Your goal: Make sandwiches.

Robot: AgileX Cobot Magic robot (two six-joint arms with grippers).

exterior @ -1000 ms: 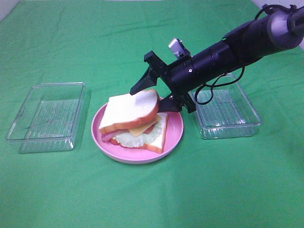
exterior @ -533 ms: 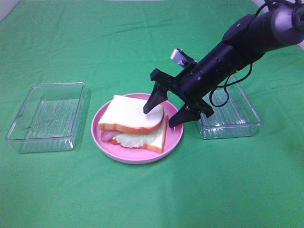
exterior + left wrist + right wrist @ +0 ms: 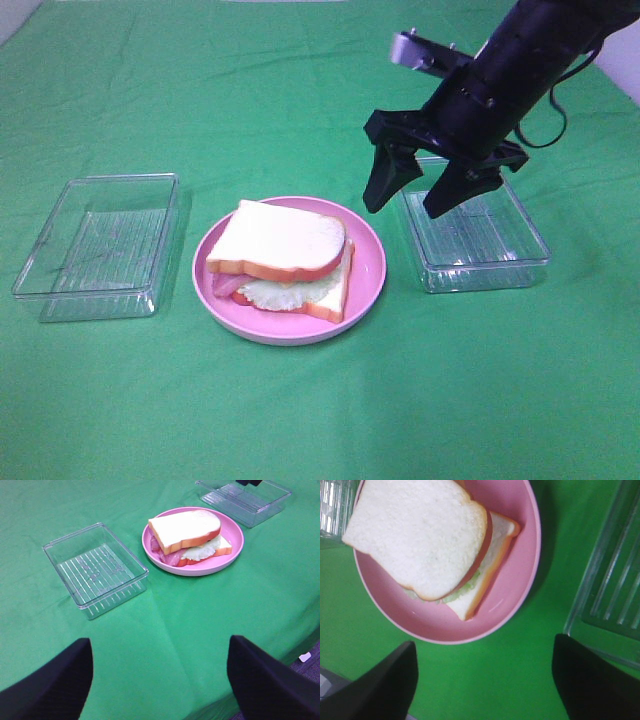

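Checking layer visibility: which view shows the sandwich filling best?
The left wrist view: the sandwich shows bacon and lettuce edge-on. The exterior high view shows the same layers. The right wrist view looks down on the top slice, showing only lettuce slivers.

I'm seeing bright, even overhead light washing the green tabletop (image 3: 300, 420). The pink plate (image 3: 368, 272) is throwing only a thin soft shadow around its rim. Nearest it, the right wrist view is looking blurred; clear trays (image 3: 95, 240) are glinting faintly.

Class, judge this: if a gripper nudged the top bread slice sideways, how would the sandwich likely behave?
The top bread slice already sits askew on the sandwich, so it would probably slide off. It looks like light, stiff toy foam, unlikely to flop. The pink plate might skid on the cloth.
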